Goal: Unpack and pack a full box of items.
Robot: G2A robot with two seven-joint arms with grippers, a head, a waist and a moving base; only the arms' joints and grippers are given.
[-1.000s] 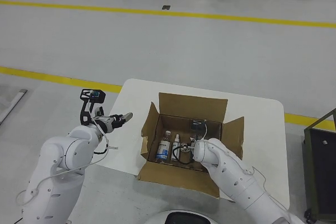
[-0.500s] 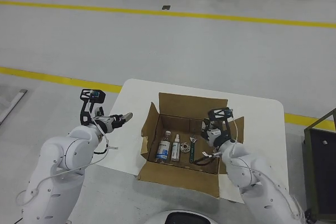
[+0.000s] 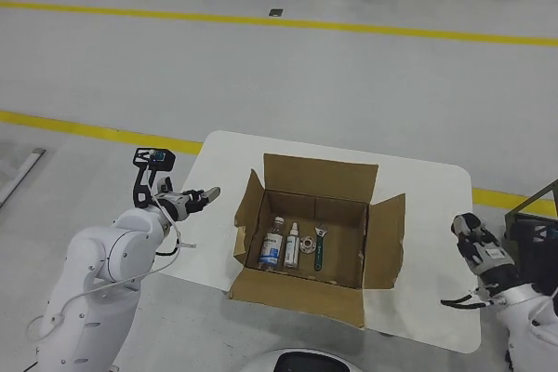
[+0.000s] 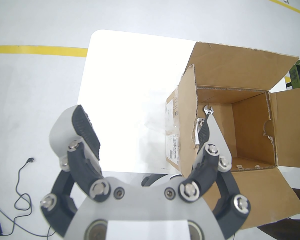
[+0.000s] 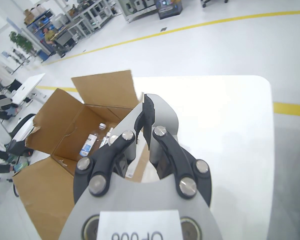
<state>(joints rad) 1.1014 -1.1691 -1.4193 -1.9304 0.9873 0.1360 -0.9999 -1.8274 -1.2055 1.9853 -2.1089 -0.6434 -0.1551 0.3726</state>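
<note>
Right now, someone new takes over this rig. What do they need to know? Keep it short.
Left gripper: open, empty, at the table edge, apart from the box.
Right gripper: shut, empty, over the table on the box's other side.
In the box, side by side: bottle, spray bottle, round metal part, wrench. Flaps open.
Done: all four items are boxed.
Left: probably unpacking; cannot tell which round this is.

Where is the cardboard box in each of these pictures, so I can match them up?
Top view: the box sits mid-table, flaps open, between both arms.
Left wrist view: the box stands past the open left tool, one finger overlapping it.
Right wrist view: the box lies beyond the shut right tool, partly hidden by it.
Shared landmark: the white table under the box.
</note>
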